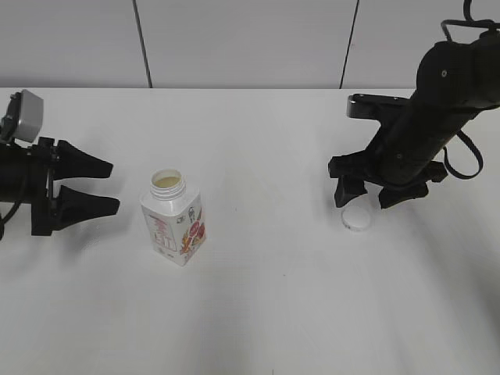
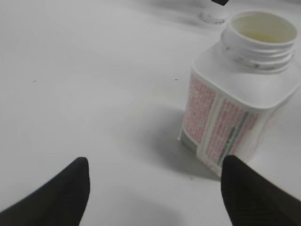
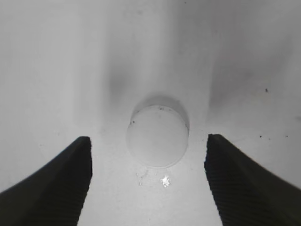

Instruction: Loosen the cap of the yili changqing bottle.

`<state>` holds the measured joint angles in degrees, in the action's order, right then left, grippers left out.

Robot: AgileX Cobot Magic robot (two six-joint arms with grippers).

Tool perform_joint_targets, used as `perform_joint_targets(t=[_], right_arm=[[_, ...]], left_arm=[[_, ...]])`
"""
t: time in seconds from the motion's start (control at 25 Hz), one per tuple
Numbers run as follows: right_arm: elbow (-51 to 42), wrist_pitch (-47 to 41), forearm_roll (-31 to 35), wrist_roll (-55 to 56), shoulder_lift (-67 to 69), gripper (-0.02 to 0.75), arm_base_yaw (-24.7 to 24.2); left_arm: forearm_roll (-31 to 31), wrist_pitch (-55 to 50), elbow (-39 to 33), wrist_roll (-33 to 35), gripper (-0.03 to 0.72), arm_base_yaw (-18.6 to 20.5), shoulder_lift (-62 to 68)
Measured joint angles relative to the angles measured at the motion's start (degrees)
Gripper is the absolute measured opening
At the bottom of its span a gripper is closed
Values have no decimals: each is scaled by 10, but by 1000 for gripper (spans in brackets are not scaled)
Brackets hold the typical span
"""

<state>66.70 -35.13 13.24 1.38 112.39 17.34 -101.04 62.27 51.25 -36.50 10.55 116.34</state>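
Note:
The yili changqing bottle [image 1: 175, 223] stands upright on the white table, left of centre, its neck open with no cap on it. It also shows in the left wrist view [image 2: 237, 89]. The white cap [image 1: 356, 219] lies flat on the table at the right, apart from the bottle; it also shows in the right wrist view [image 3: 157, 135] and far off in the left wrist view [image 2: 214, 17]. My left gripper [image 1: 105, 186] is open and empty, left of the bottle. My right gripper [image 1: 371, 197] is open just above the cap, a finger on each side, not touching it.
The white table [image 1: 258, 305] ends at a grey panelled wall [image 1: 234, 39] at the back. A few small wet specks [image 3: 162, 180] lie on the table near the cap.

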Motion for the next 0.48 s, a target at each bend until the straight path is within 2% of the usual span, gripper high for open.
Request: perform_joint_targets(t=[0.24,0.48], right_arm=[[1,-1,-6,-7,-12,588,0],[29,-10,-45,-8,-12,588,0]], left_arm=[[27,0,0,-1,528,49,0],[91,-1,0,-15,526,64,-9]])
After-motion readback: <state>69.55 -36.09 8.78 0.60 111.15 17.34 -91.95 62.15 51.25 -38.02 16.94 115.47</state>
